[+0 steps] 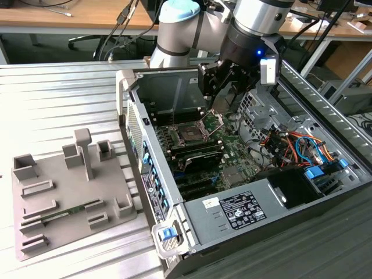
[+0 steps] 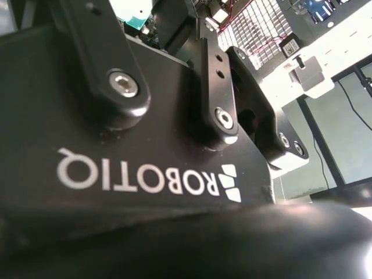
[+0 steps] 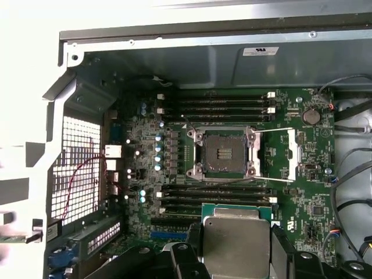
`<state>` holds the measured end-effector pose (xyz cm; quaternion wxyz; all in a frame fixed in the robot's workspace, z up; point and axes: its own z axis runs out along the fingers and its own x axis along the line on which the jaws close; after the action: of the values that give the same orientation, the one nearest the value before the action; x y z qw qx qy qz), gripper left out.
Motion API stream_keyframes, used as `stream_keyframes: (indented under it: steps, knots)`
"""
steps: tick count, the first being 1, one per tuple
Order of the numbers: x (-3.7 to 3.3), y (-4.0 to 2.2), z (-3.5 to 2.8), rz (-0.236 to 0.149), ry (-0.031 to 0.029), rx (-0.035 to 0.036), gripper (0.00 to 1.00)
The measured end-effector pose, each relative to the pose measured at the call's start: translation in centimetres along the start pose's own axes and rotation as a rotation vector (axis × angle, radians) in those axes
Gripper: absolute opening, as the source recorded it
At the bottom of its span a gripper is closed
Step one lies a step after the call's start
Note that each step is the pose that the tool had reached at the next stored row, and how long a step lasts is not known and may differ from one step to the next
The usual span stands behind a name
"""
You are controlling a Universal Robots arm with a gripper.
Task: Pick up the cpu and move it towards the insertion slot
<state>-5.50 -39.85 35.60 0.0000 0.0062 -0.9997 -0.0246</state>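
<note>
- Up over the open computer case (image 1: 244, 192), the gripper (image 1: 224, 87) hangs from the robot arm (image 1: 192, 29).
- Its dark fingers (image 3: 290, 256) are clenched on the cpu (image 3: 237, 241), one on each side, in the first wrist view.
- Only the chip's pale top and a bit of its green edge show; the rest is cut off by the picture's edge.
- From the exterior view, the cpu is too small and dark to pick out.
- The insertion slot (image 3: 225, 153) sits apart from the chip, its dark middle bare and its silver bracket (image 3: 293, 154) swung open.
- On the worktop (image 1: 58, 99), a grey tray (image 1: 70, 197) lies at the exterior view's left.
- The gripper body (image 2: 133, 157) hides most of the second wrist view.
</note>
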Motion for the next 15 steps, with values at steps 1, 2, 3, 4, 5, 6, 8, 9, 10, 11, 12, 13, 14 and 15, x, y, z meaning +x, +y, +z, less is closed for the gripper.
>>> stream_keyframes:
  steps: [1, 2, 3, 4, 5, 6, 8, 9, 10, 11, 12, 13, 14, 15]
  knots:
    - [-0.06, 0.14, 0.01, 0.0, 0.0, 0.0, 0.55]
    - [-0.12, 0.28, 0.02, 0.0, 0.0001, 0.0, 0.55]
    - [-0.17, 0.38, 0.03, 0.0, 0.0, 0.0, 0.55]
    - [-0.23, 0.49, 0.04, 0.0, 0.0, -0.0001, 0.55]
    - [-0.29, 0.58, 0.04, 0.0, 0.0, 0.0, 0.55]
    - [-0.46, 0.82, 0.06, 0.0, 0.0001, 0.0, 0.55]
    - [-0.57, 1.01, 0.07, 0.0, 0.0001, 0.0001, 0.55]
    - [-0.62, 1.11, 0.08, 0.0, 0.0001, 0.0, 0.55]
    - [-0.7, 1.22, 0.09, 0.0, 0.0001, 0.0, 0.55]
    - [-0.76, 1.32, 0.1, 0.0, 0.0001, 0.0001, 0.55]
    - [-0.83, 1.4, 0.12, 0.0, 0.0, 0.0, 0.55]
    - [-0.88, 1.48, 0.13, 0.0, 0.0001, 0.0001, 0.55]
    - [-0.95, 1.56, 0.15, 0.0, 0.0001, 0.0, 0.55]
    - [-1.07, 1.61, 0.18, 0.0, 0.0001, -0.0031, 0.55]
